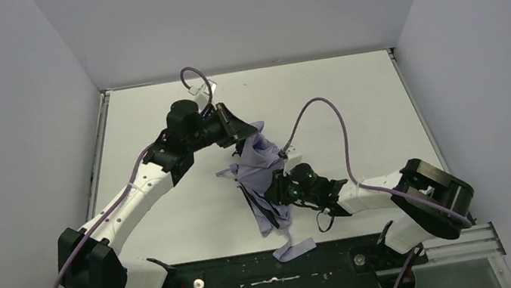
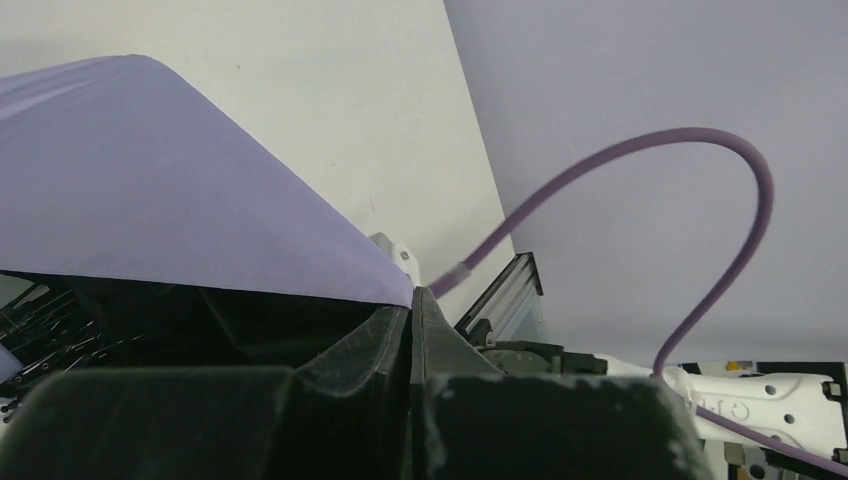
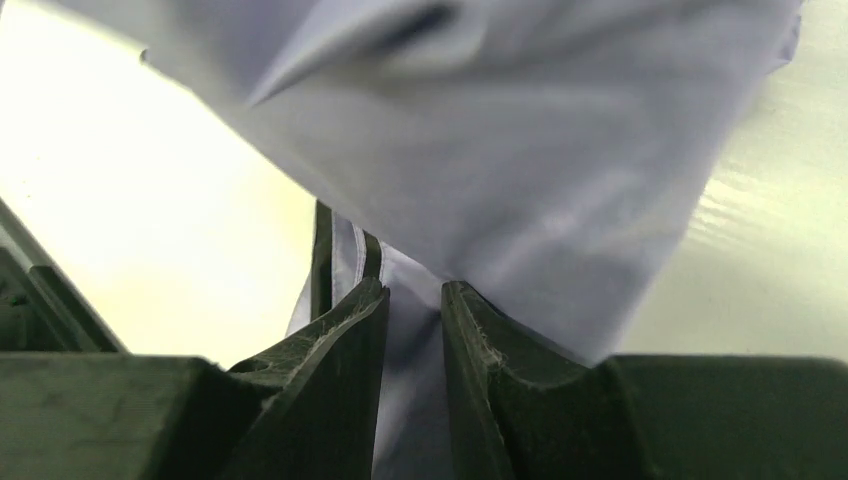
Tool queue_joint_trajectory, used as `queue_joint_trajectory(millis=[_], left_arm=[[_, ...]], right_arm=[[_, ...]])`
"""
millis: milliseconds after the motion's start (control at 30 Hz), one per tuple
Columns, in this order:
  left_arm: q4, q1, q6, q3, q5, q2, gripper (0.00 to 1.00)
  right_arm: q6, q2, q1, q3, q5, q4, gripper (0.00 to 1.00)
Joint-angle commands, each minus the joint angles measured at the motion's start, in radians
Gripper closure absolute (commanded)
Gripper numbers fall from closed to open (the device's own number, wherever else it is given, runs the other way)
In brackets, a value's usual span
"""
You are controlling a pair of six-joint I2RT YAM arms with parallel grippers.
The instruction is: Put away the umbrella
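The umbrella (image 1: 257, 165) is near the middle of the white surface (image 1: 353, 99), its canopy crumpled, lavender outside, with black lining showing along its left edge. My left end effector (image 1: 241, 132) is clenched on a corner of canopy at the far end. My right end effector (image 1: 277, 189) is at a lavender fold nearer the bases, its fingers opening around the cloth.
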Motion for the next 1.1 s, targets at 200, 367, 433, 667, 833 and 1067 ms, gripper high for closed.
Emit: queue_joint_trajectory(millis=[200,367,433,667,833,1067], left_arm=[[0.194,-0.024,0.058,-0.057,0.006,-0.045,1.00],[0.197,-0.070,0.074,-0.079,-0.046,-0.062,1.00],[0.208,-0.103,0.080,-0.101,-0.077,-0.077,1.00],[0.321,-0.247,0.076,-0.322,-0.238,-0.173,1.00],[0.479,-0.325,0.020,-0.521,-0.318,-0.200,1.00],[0.654,-0.418,-0.016,-0.755,-0.444,-0.227,1.00]], right_arm=[[0.000,-0.381,0.088,-0.111,0.117,-0.157,0.71],[0.052,-0.589,0.096,-0.137,0.221,-0.374,0.70],[0.056,-0.648,0.096,-0.126,0.250,-0.453,0.70],[0.116,-0.767,0.093,-0.055,0.370,-0.638,0.76],[0.103,-0.736,0.091,0.003,0.361,-0.632,0.85],[0.068,-0.655,0.088,0.102,0.292,-0.594,0.93]])
